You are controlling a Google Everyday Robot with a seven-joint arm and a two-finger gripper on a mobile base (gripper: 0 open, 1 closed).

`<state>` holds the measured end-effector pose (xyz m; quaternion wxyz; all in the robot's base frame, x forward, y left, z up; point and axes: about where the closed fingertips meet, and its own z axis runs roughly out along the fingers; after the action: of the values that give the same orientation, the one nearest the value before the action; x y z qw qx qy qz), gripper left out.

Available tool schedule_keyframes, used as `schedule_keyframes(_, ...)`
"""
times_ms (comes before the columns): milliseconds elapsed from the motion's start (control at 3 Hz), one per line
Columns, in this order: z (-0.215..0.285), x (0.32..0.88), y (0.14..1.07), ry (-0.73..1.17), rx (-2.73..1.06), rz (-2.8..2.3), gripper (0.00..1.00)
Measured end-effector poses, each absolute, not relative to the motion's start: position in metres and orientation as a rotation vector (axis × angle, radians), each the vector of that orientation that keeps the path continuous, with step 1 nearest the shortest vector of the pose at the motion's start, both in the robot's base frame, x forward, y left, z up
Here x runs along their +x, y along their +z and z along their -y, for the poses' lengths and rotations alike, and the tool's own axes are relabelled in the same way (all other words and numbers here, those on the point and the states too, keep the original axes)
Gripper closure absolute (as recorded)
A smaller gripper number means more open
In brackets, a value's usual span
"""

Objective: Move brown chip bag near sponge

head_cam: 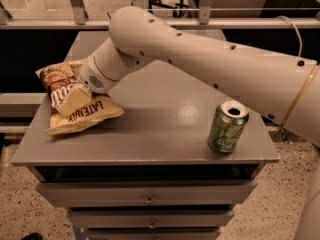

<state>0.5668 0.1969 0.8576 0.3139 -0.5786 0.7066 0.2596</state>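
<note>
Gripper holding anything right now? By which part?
Cannot tell. The gripper sits on the brown chip bag, at its middle, but the wrist hides any grasp.

The gripper sits on the brown chip bag and hides its middle from us. We lose the arm at the right edge.

A grey metal cabinet's flat tabletop fills the middle, with shallow grey drawers with small knobs stacked beneath it. Speckled pale terrazzo floor shows at both lower corners. Behind, a horizontal grey metal rail runs above dark shadow. The gripper is over the tabletop's left end.
</note>
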Motion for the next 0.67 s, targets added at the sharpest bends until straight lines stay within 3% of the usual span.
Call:
schedule_keyframes(333,-0.195,0.5679,0.8589,0.684,-1.512,-1.871,0.87)
schedule_keyframes(667,-0.1949,0.5679,0.8645,0.683,-1.513,-1.871,1.0)
